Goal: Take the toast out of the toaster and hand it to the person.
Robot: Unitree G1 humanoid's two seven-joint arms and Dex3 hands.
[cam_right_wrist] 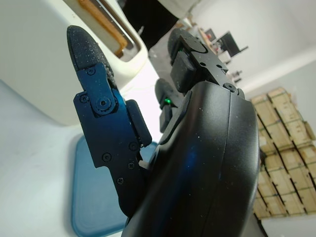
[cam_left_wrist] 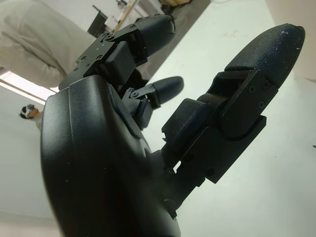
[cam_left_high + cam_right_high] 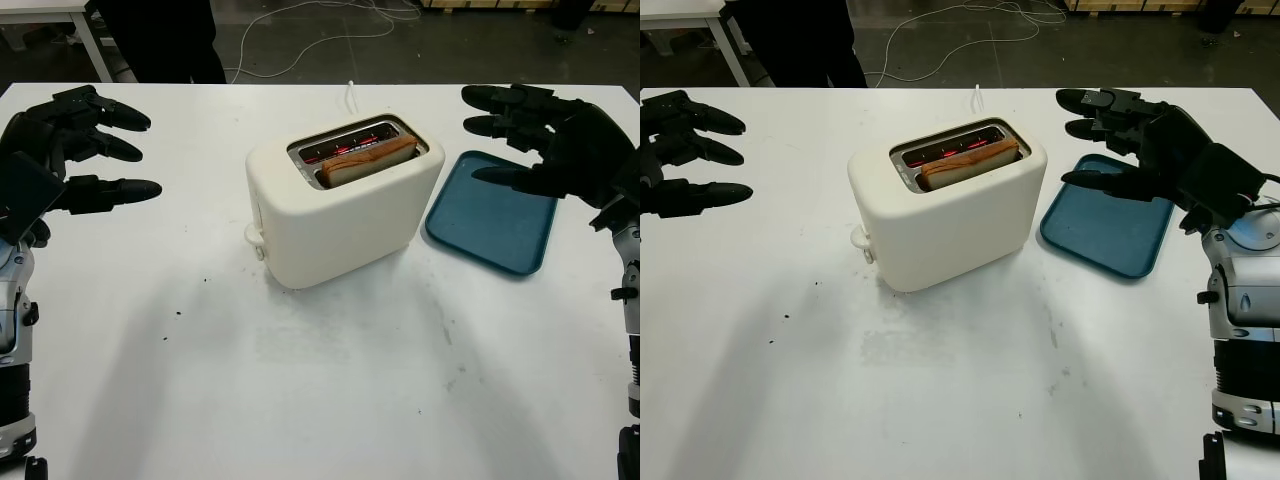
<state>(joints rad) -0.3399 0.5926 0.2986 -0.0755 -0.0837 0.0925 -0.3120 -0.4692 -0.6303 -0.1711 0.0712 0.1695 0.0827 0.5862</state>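
A cream-white plastic two-slot toaster (image 3: pixel 345 205) sat in the middle of the white table (image 3: pixel 300 390), and there was the golden-brown slice of toast (image 3: pixel 367 160), poking up out of the slot nearer the robot, with the heating elements glowing red in the slot behind it. The robot's black three-fingered left hand (image 3: pixel 70 150) hovered above the table well to the left of the toaster, open and holding nothing. Over on the other side, the black right hand (image 3: pixel 1145 140) hung open over the flat dark-blue rectangular tray (image 3: pixel 1105 228), which lay just right of the toaster, and it too had hold of nothing. A thin white cord (image 3: pixel 351 97) ran from behind the toaster toward the far edge. Beyond that edge stood a person in dark trousers (image 3: pixel 160 40).
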